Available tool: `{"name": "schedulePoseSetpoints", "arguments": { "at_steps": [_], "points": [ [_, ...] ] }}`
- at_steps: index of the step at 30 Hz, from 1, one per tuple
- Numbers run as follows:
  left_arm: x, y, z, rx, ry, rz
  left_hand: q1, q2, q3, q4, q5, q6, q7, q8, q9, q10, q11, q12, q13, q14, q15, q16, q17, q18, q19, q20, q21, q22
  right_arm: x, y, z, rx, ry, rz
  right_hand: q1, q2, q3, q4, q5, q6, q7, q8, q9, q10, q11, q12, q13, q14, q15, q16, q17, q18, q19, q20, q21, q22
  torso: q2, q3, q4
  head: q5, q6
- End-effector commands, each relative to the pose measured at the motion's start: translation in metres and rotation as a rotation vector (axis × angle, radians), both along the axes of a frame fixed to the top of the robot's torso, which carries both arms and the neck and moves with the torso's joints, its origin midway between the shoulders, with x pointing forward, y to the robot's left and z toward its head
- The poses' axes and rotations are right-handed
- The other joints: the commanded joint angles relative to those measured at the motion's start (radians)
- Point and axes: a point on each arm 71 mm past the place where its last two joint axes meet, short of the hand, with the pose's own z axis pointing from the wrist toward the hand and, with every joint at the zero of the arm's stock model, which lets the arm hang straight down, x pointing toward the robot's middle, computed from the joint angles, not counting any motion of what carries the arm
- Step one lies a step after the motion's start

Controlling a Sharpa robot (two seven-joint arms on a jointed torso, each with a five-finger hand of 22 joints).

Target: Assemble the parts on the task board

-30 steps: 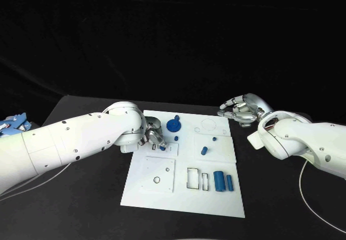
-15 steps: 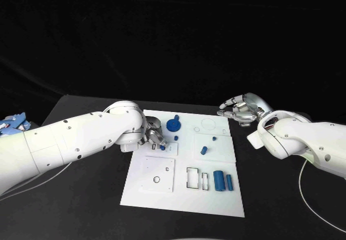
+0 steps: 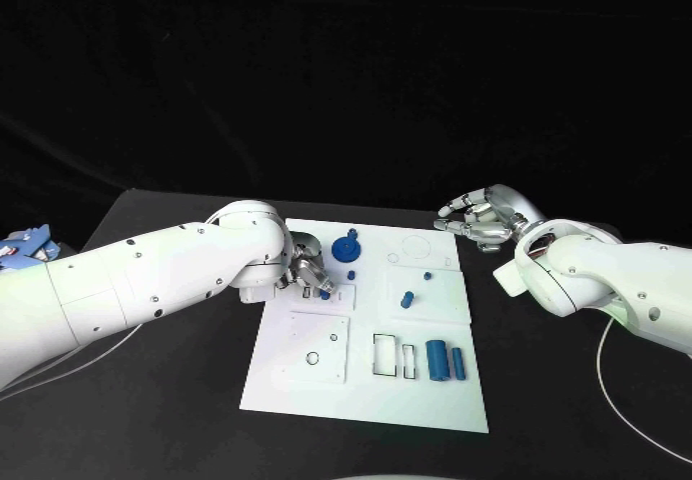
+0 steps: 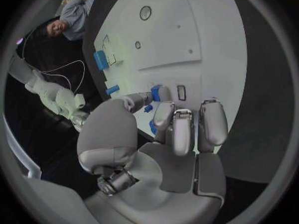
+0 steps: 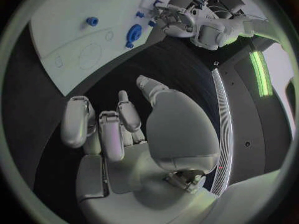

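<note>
The white task board (image 3: 325, 390) lies in the middle of the table. My left hand (image 3: 300, 273) rests over the board's upper left part and pinches a small blue part (image 4: 159, 91) between thumb and a fingertip, low over the board. A blue gear (image 3: 348, 248) stands just beyond that hand. A small blue peg (image 3: 408, 298) lies mid-board, and two blue blocks (image 3: 447, 361) lie near the lower right. My right hand (image 3: 482, 220) hovers off the board's far right corner, fingers curled in with nothing in them (image 5: 118, 129).
A square inset plate (image 3: 317, 348) with a round hole sits on the board's lower left, and a rectangular slot (image 3: 387, 355) lies beside the blocks. Bare black table (image 3: 159, 400) surrounds the board. A blue object (image 3: 22, 248) sits at the table's far left edge.
My left hand's fingers have shifted very slightly with the small part. The right hand has barely moved.
</note>
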Motion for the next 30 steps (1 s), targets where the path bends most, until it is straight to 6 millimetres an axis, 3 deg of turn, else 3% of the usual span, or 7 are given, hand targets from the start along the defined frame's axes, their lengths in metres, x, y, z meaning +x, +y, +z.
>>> {"name": "schedulePoseSetpoints", "arguments": {
  "at_steps": [1,9,22,30],
  "points": [
    [-0.004,-0.002,-0.005,0.022,0.029,-0.024,-0.013,0.0,-0.028,0.015,-0.006,0.009,0.0,-0.005,0.0,0.008,-0.002,0.004,0.003,0.087,-0.006,0.005,0.196,-0.019,0.01,-0.001,0.007,0.003,-0.001,0.001,0.0,-0.005,0.002,0.018,-0.01,-0.001,-0.001,0.005,0.003,-0.002,-0.003,0.003,0.002,-0.007,-0.002,-0.005,-0.001,0.064,-0.004,-0.006,0.086,0.014,-0.005,-0.001,-0.007,0.003,0.0,0.0002,0.0,0.0,0.0],
    [-0.003,-0.001,-0.005,0.02,0.022,-0.02,-0.043,-0.011,-0.162,0.099,-0.009,0.02,0.0,-0.015,0.0,0.01,-0.002,0.005,0.011,0.088,-0.007,0.007,0.199,-0.02,0.014,-0.003,0.006,0.006,0.0,0.002,0.0,-0.005,0.001,0.018,-0.018,-0.003,-0.005,0.012,0.002,-0.003,-0.003,0.005,0.002,-0.006,-0.002,-0.005,-0.002,0.064,-0.005,-0.006,0.084,0.014,-0.006,-0.001,-0.009,0.002,-0.001,0.0006,-0.0009,0.0,0.001],
    [-0.002,0.004,0.0,-0.005,-0.003,0.005,-0.052,-0.019,-0.226,0.12,-0.009,0.021,0.002,-0.02,0.001,0.007,-0.001,0.0,0.007,0.087,-0.006,0.005,0.196,-0.021,0.015,-0.002,0.007,0.009,0.0,0.001,0.0,-0.004,-0.004,0.014,-0.038,-0.008,-0.022,0.031,0.004,-0.008,-0.004,0.01,0.002,-0.011,-0.003,-0.009,-0.008,0.062,-0.005,-0.011,0.075,0.016,-0.01,-0.002,-0.02,-0.005,0.001,0.0,-0.0015,-0.008,0.003],
    [-0.002,0.005,0.011,-0.057,-0.016,0.029,-0.051,-0.02,-0.251,0.119,-0.005,0.005,0.006,-0.027,0.002,-0.015,0.003,-0.027,-0.031,0.08,-0.004,-0.007,0.168,-0.018,0.007,-0.001,0.002,-0.002,0.0,0.0,-0.001,-0.003,-0.005,0.011,-0.045,-0.008,-0.027,0.039,0.008,-0.01,-0.005,0.011,0.002,-0.014,-0.003,-0.012,-0.012,0.061,-0.006,-0.013,0.07,0.017,-0.014,-0.002,-0.026,-0.009,-0.001,0.0003,0.0,-0.012,0.005]
  ]
}}
